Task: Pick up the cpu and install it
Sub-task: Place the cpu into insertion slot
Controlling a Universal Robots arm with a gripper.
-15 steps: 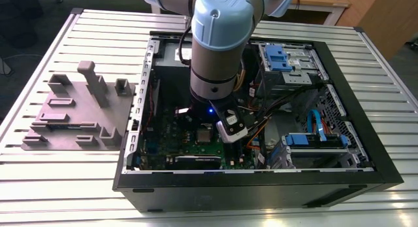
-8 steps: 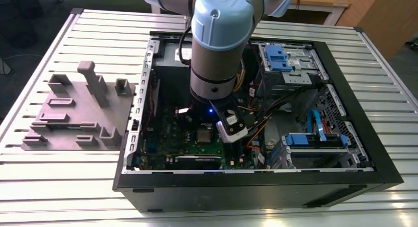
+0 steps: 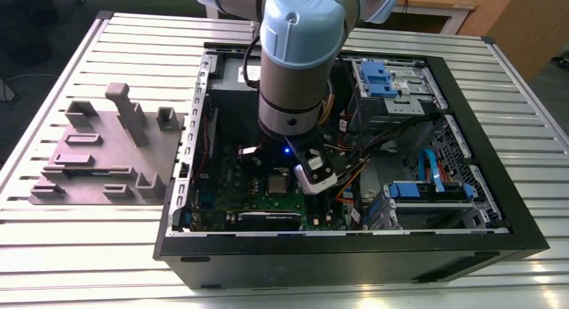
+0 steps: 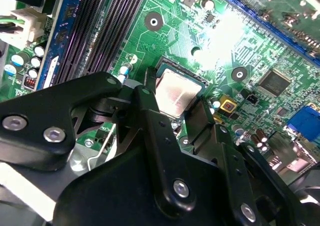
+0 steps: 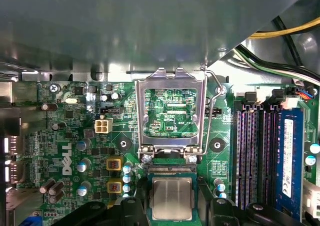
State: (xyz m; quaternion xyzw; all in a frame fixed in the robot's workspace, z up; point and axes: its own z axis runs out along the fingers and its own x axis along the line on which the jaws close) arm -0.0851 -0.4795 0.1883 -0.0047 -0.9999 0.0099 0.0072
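Note:
The cpu (image 5: 171, 199), a flat square chip with a silver-grey top, lies level in the socket of the green motherboard (image 5: 75, 151). It also shows in the second wrist view, cpu (image 4: 177, 93), and in the exterior view, cpu (image 3: 278, 184). My gripper (image 5: 171, 208) straddles it, and one black finger (image 5: 136, 207) stands at each side against the chip's edges. The gripper (image 4: 175, 105) is closed on the cpu. The metal socket frame (image 5: 170, 80) is flipped up and open beside the socket.
The arm (image 3: 298, 69) reaches down into an open black computer case (image 3: 356, 249). Memory slots (image 5: 255, 156), loose cables (image 3: 364, 146) and blue-tabbed drive bays (image 3: 427, 189) crowd the inside. A grey parts fixture (image 3: 106, 156) sits on the slatted table at the exterior view's left.

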